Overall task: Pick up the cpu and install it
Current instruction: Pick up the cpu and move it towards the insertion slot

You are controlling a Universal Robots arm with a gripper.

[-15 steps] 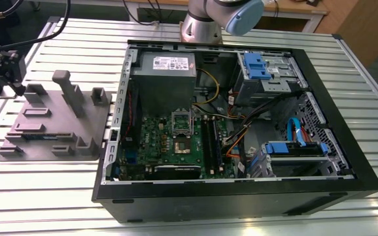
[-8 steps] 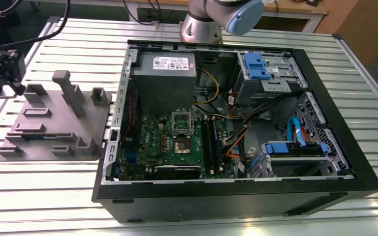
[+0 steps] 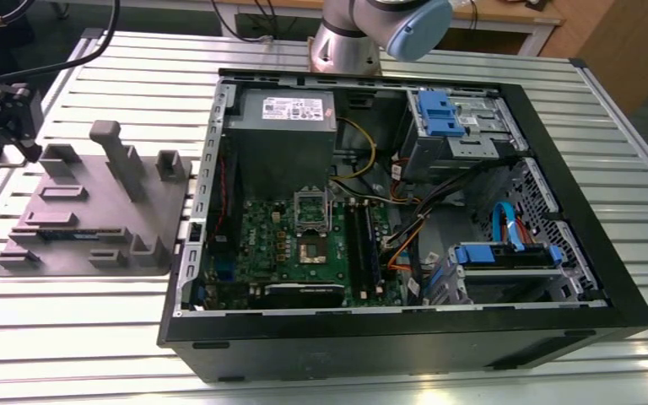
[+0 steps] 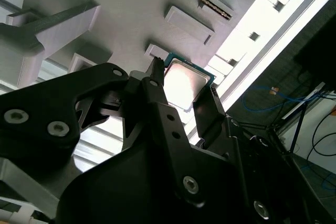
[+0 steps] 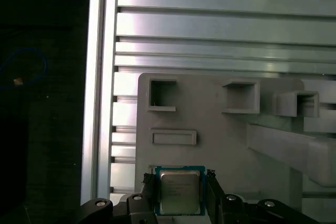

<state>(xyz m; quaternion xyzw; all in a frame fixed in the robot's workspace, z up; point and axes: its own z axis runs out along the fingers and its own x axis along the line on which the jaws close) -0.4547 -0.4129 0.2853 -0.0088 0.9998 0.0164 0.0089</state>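
Note:
The cpu (image 5: 179, 191) is a small square chip with a shiny metal top and a green edge. It sits between the two black fingers of my gripper (image 5: 179, 183), which touch its opposite sides. The second wrist view shows the cpu (image 4: 185, 83) in the gripper (image 4: 181, 88), held above the grey moulded tray (image 4: 131, 3). In the exterior view the gripper (image 3: 11, 152) hangs at the far left, over the far left corner of the tray (image 3: 88, 211). The motherboard's socket (image 3: 310, 247) lies bare inside the open computer case (image 3: 414, 329).
The tray (image 5: 220, 145) has raised posts and several pockets. In the case are a grey power-supply box (image 3: 288, 114), blue drive brackets (image 3: 439, 114) and loose orange and blue cables (image 3: 504, 224). The arm's base (image 3: 358, 38) stands behind the case. The slatted table (image 3: 77, 337) ends just beyond the tray.

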